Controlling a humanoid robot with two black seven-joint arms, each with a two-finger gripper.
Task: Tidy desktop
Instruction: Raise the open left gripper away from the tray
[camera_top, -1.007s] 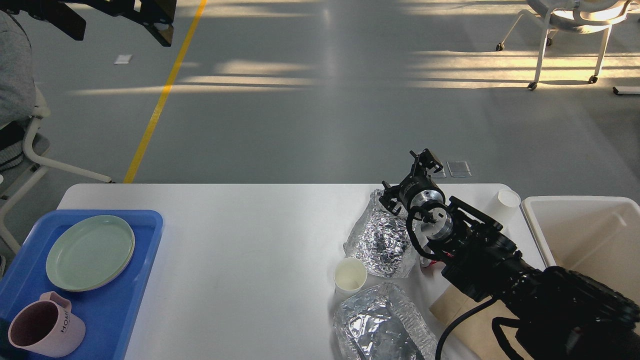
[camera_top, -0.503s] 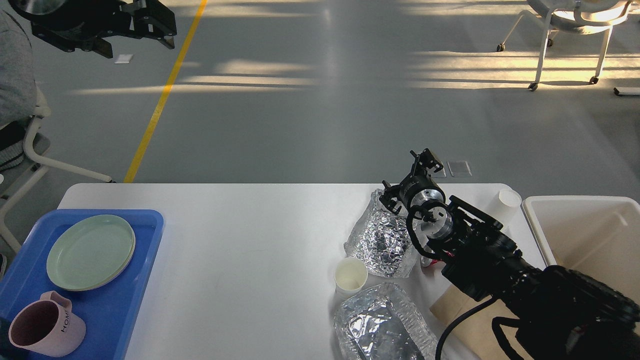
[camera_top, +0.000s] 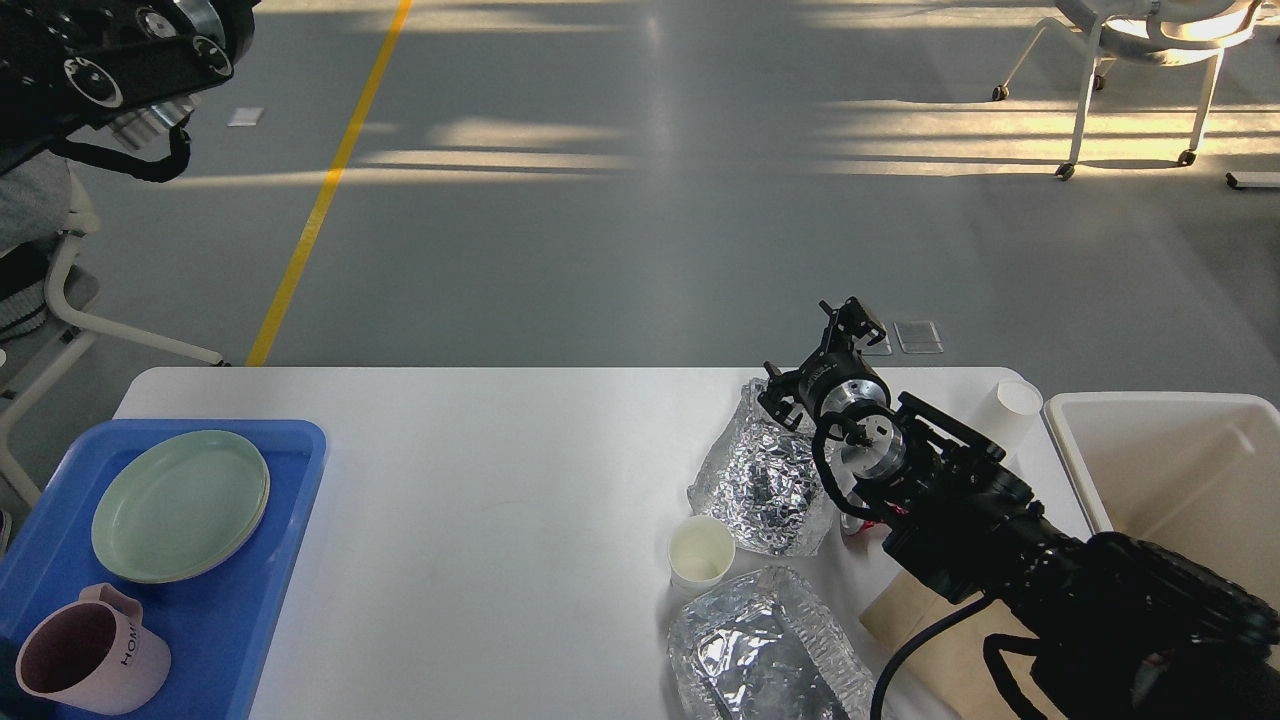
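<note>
White bench lies long side left-right; its blue tray holds plates and mug. Right gripper fingers: wide open.

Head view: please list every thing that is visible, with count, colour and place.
desktop: 1, white, fills the lower middle
tray: 1, blue, left end of the desktop
plates: a stack, pale green, on the tray
mug: 1, pink, near corner of the tray
foil containers: 2, silver, right of centre
paper cups: 2, white, one between the foils, one by the bin
bin: 1, off-white, right end
brown paper: 1, under the right arm
chairs: 2, white, far right and left edge
right gripper: over the far foil
left arm: black, top left, gripper out of view
</note>
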